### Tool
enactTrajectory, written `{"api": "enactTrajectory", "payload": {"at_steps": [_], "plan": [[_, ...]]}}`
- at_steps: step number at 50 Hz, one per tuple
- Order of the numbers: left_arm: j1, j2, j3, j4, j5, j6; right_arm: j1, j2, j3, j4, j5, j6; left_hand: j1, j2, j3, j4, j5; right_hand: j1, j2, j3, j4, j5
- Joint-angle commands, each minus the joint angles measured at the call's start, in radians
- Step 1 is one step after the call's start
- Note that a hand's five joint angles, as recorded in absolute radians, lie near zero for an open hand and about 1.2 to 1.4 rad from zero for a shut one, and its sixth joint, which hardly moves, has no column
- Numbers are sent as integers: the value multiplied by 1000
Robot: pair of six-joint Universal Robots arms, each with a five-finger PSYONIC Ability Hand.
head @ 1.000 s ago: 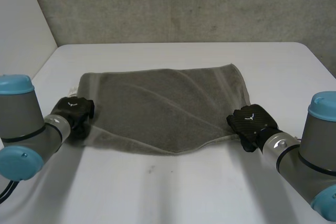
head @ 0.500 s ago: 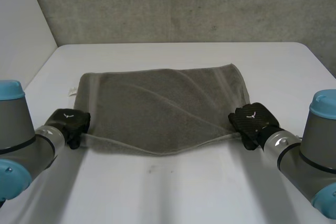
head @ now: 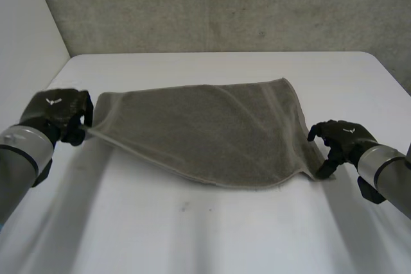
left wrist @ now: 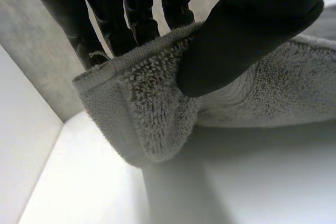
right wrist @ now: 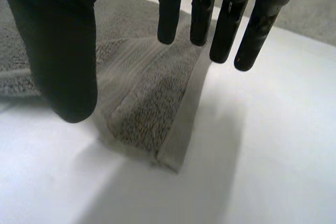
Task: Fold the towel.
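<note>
Towel (head: 212, 129): grey terry cloth, spread across the white table (head: 192, 235) between the two hands.

Left hand (head: 54, 110): grasping. It holds the towel corner nearest to it, raised clear of the table. In the left wrist view, the thumb (left wrist: 247, 40) presses the hemmed corner of the towel (left wrist: 152, 108) against the fingers (left wrist: 105, 14) behind it, and the corner bunches and hangs below the pinch. From this hand the cloth slopes down towards the right hand.

Right hand (head: 340, 136): released. It hovers just beside the towel corner nearest to it. In the right wrist view, the fingers (right wrist: 231, 19) are extended over the far side of the corner, with the thumb (right wrist: 58, 51) spread apart from them. The towel (right wrist: 152, 98) lies on the table under the palm, and neither the fingers nor the thumb close on it. The corner below this hand shows a flat woven band beside the pile.
</note>
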Motion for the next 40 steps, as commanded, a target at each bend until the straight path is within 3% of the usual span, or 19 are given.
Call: {"api": "enactTrajectory", "payload": {"at_steps": [1,14,31,38,40], "plan": [[6,41,33,-2,-1,-17,-39,-4,42,5,-54,-12,219,180,181,179,192,16,-35,-31,-33,-36],[5,57,25,3,2,-59,-28,19,63,-6,-129,-35,219,180,181,179,192,145,95,98,96,93],[-1,57,30,3,5,-94,29,95,23,-95,-115,-23,219,180,181,179,192,280,230,233,231,228],[0,57,33,3,5,-95,49,147,-13,-109,-71,-32,219,180,181,179,192,295,244,248,246,243],[0,57,33,3,5,-95,52,154,-29,-118,-42,-32,219,180,181,179,192,507,457,460,458,455]]}}
